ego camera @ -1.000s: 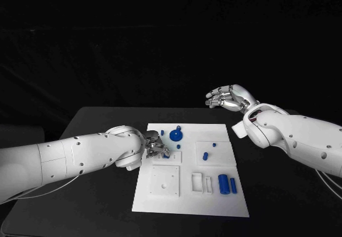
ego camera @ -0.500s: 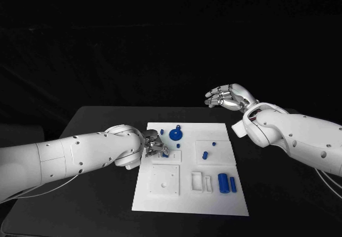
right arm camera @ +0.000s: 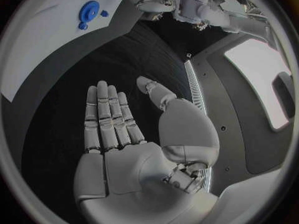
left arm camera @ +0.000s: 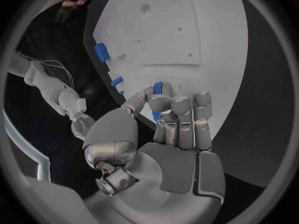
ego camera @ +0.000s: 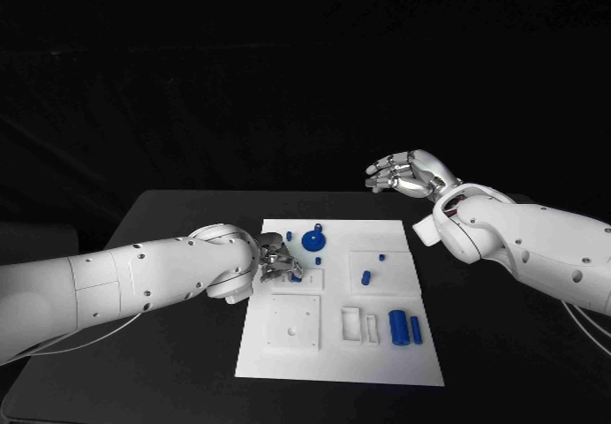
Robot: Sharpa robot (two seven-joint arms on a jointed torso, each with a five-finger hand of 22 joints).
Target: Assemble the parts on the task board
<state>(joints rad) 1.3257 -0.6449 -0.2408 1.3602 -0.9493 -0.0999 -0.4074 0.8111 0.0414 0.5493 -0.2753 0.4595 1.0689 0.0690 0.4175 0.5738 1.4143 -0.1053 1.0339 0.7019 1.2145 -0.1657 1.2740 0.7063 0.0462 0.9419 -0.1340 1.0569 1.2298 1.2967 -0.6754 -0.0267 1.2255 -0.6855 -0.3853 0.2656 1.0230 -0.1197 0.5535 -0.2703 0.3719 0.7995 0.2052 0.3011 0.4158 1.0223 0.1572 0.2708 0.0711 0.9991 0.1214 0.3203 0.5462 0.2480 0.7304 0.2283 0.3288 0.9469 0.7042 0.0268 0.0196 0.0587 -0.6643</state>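
While nothing shifted since 0.5 s earlier, left hand pinched small blue plastic peg over white task board; right hand, 2 o'clock, fingers spread, empty; insertion pending.

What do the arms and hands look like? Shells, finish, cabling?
Both arms are smooth white shells dotted with small dark screw holes; thin pale cables trail off each. The left hand and right hand are silver, metallic, many-fingered, with segmented fingers.
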